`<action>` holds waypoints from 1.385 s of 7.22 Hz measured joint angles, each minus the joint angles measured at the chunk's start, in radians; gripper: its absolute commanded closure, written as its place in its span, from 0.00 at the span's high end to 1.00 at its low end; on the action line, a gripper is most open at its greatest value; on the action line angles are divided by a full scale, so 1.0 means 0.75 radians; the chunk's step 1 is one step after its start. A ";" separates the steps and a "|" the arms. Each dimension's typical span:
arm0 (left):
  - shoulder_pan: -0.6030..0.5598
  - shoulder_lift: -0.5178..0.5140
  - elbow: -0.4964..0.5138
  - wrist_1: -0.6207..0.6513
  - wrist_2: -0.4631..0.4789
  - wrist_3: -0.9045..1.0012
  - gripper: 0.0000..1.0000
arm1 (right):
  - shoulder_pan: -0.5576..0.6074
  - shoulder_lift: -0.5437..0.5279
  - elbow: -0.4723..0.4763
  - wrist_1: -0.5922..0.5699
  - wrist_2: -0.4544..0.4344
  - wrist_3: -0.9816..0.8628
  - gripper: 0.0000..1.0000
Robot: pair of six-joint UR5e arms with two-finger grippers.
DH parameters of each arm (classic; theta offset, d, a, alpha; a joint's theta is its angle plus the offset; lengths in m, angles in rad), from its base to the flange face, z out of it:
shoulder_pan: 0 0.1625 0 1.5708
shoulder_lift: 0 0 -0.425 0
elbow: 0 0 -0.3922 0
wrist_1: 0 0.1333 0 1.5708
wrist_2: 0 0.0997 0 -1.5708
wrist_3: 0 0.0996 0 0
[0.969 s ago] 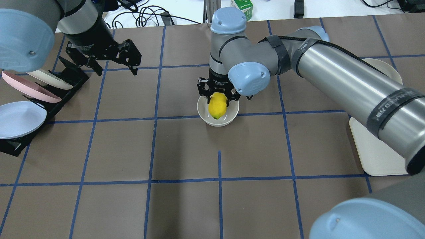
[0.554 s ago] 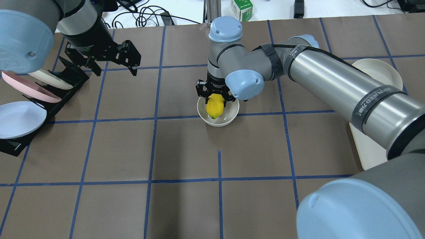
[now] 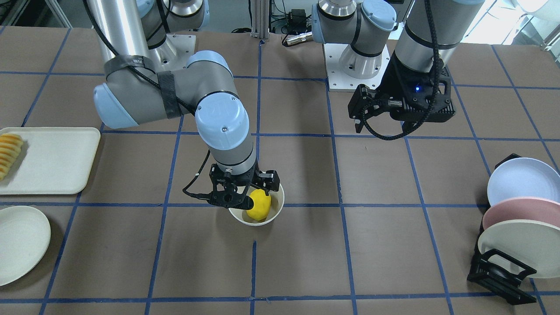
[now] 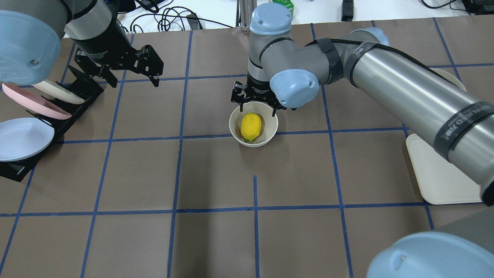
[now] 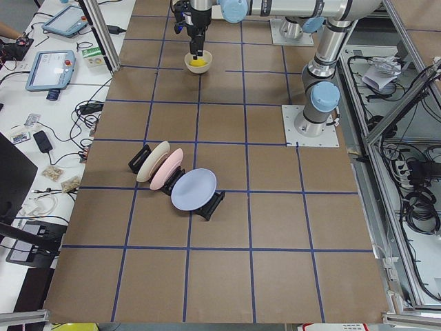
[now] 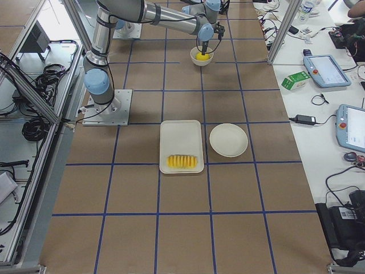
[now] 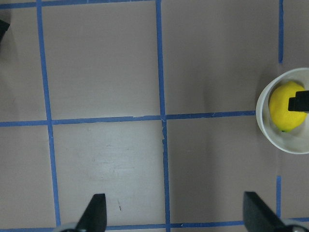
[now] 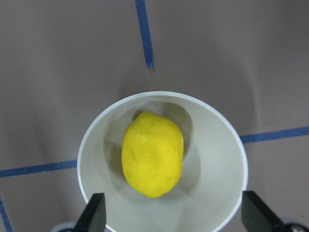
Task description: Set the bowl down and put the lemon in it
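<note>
**A:** Count first. What's on the table?

**B:** I see one small deep off-white glossy bowl [image 4: 271,127] and one bright yellow oval lemon [image 4: 251,126]. Three plates stand in one black rack [image 3: 498,280]: a pale blue plate [image 3: 520,179], a pink plate [image 3: 520,208] and a cream plate [image 3: 516,245]. There's also one flat cream round plate [image 3: 19,243] and one cream rectangular tray [image 3: 52,162], which carries one row of yellow-orange slices [image 3: 8,153].

**A:** Where's the lemon against the claw?

**B:** On my overhead view it lies inside the bowl, at 6 o'clock from the right gripper [image 4: 254,105]. That gripper hangs over the bowl's 12 o'clock rim. It is spread wider than the lemon, touches neither side of it and holds nothing.

**A:** The other one?

**B:** The left gripper [image 4: 133,77] hovers at 10 o'clock from the bowl, near the rack, jaws wide apart and empty.
</note>
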 measured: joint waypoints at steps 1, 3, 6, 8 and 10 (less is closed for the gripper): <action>0.001 0.004 0.002 0.001 0.003 0.001 1.00 | -0.036 -0.078 -0.004 0.103 -0.041 -0.025 1.00; 0.002 0.008 0.000 0.001 0.004 0.004 1.00 | -0.164 -0.266 -0.001 0.305 -0.097 -0.176 1.00; 0.001 0.011 0.004 0.001 0.005 0.005 1.00 | -0.360 -0.458 0.005 0.507 -0.143 -0.253 1.00; 0.002 0.011 0.006 0.001 0.006 0.005 1.00 | -0.386 -0.530 0.010 0.560 -0.134 -0.379 1.00; 0.004 0.008 0.003 0.001 0.005 0.005 1.00 | -0.389 -0.556 0.012 0.572 -0.132 -0.514 1.00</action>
